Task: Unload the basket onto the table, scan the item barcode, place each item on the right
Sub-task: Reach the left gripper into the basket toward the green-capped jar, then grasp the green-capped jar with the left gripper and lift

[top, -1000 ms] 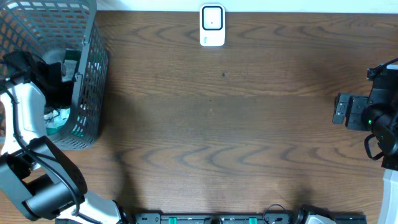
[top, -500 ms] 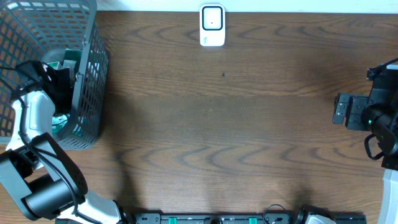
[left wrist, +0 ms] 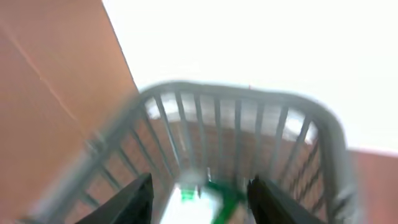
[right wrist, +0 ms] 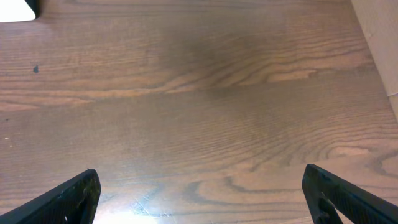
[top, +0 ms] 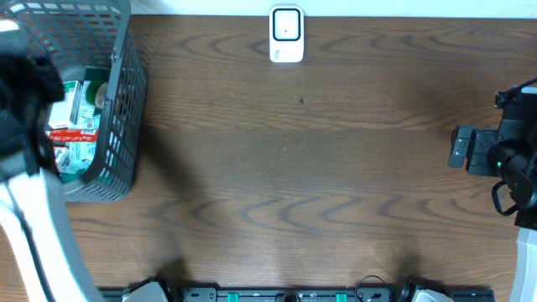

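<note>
Scan pending. The items (top: 77, 101) lie in the basket (top: 126, 84), well apart from the scanner (top: 286, 35). Whether the left fingers (left wrist: 134, 199) grip one cannot be told; the right fingers (right wrist: 68, 199) stand apart.

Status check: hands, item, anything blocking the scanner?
Left hand at basket, green-white pack below fingers, grip unclear. Right hand open. Nothing between basket and scanner.

One wire basket (top: 126, 84), one white scanner (top: 286, 33), two robot arms (top: 512, 159), several packets (top: 80, 126) too jumbled to count.
</note>
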